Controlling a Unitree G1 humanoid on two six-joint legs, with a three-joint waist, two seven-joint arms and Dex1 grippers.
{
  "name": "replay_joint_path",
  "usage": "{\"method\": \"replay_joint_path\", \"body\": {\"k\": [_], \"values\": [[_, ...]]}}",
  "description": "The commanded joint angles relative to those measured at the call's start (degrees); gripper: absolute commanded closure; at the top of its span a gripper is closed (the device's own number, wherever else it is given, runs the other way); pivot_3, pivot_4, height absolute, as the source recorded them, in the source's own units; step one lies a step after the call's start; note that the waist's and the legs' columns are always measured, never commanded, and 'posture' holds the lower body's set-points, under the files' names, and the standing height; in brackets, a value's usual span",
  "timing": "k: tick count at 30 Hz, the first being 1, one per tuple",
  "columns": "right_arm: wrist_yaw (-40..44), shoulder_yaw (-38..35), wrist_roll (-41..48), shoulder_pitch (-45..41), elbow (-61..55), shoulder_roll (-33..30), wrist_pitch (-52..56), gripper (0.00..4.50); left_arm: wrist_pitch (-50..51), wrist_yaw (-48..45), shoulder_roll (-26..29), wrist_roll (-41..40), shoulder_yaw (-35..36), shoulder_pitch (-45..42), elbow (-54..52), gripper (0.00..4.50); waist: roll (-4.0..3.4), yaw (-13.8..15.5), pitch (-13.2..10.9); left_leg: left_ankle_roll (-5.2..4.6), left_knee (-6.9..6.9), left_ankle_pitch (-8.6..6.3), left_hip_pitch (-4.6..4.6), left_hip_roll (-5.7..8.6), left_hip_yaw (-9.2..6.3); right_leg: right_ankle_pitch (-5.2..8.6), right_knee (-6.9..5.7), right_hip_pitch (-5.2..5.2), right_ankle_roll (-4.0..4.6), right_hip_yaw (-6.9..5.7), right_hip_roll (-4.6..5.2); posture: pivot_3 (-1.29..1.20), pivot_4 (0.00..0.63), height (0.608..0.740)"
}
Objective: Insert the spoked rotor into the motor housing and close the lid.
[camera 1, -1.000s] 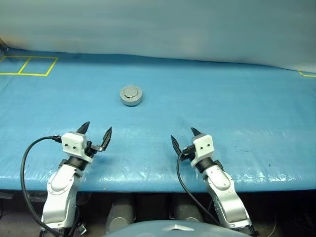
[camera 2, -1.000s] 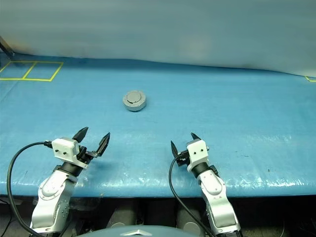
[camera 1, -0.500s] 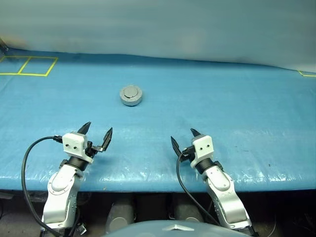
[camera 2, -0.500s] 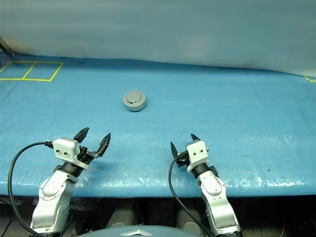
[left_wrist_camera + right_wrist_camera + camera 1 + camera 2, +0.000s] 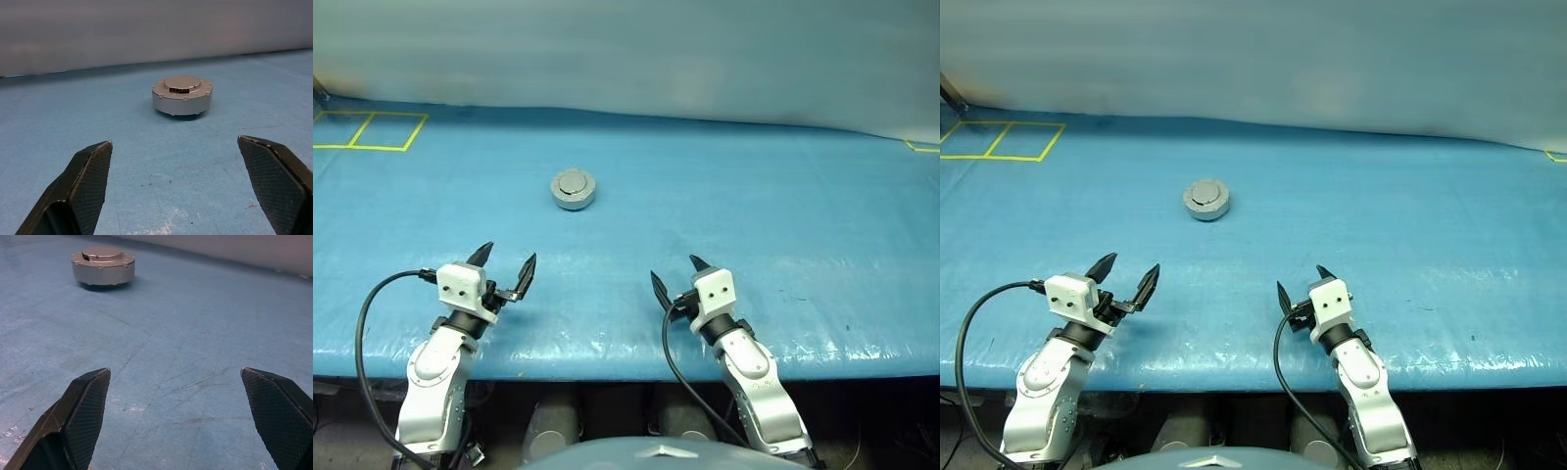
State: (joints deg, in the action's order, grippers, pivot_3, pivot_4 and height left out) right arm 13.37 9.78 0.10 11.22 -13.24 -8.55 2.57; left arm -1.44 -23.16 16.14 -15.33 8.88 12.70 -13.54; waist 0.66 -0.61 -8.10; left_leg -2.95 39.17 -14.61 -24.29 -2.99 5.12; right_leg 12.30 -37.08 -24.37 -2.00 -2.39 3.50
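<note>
The motor housing (image 5: 573, 190) is a squat round grey case standing on the blue table (image 5: 754, 215), left of centre and well beyond both grippers. Its lid (image 5: 182, 82) lies flat and shut on top, raised round centre upward. The spoked rotor is out of view. My left gripper (image 5: 507, 257) is open near the front edge, empty, pointing toward the housing (image 5: 182, 96). My right gripper (image 5: 674, 271) is open and empty too, nearer the middle, with the housing (image 5: 102, 266) far ahead and off to its left.
Yellow tape squares (image 5: 367, 130) mark the far left corner and a short yellow mark (image 5: 920, 147) the far right. A pale wall (image 5: 626, 49) closes the back. The table's front edge (image 5: 607, 367) runs just behind the grippers.
</note>
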Motion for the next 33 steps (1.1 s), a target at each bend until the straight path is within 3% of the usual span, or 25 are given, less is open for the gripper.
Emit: {"method": "replay_joint_path", "body": {"k": [1, 33], "values": [[0.04, 0.23, -0.08, -0.33, -1.5, 0.16, -1.25, 0.0, -0.16, -0.31, 0.49, -0.59, 0.41, -0.11, -2.84, 0.03, 0.0, 0.0, 0.0, 0.0, 0.0, 0.0, 0.0, 0.0, 0.0, 0.0, 0.0, 0.0, 0.0, 0.0, 0.0, 0.0, 0.15, 0.74], [0.13, 0.13, -0.32, -0.08, -1.63, -0.11, -1.03, 0.0, -0.54, -0.45, 0.06, -0.3, 0.12, -0.48, -1.88, 0.03, 0.0, 0.0, 0.0, 0.0, 0.0, 0.0, 0.0, 0.0, 0.0, 0.0, 0.0, -0.01, 0.0, 0.0, 0.0, 0.0, 0.15, 0.74]]}}
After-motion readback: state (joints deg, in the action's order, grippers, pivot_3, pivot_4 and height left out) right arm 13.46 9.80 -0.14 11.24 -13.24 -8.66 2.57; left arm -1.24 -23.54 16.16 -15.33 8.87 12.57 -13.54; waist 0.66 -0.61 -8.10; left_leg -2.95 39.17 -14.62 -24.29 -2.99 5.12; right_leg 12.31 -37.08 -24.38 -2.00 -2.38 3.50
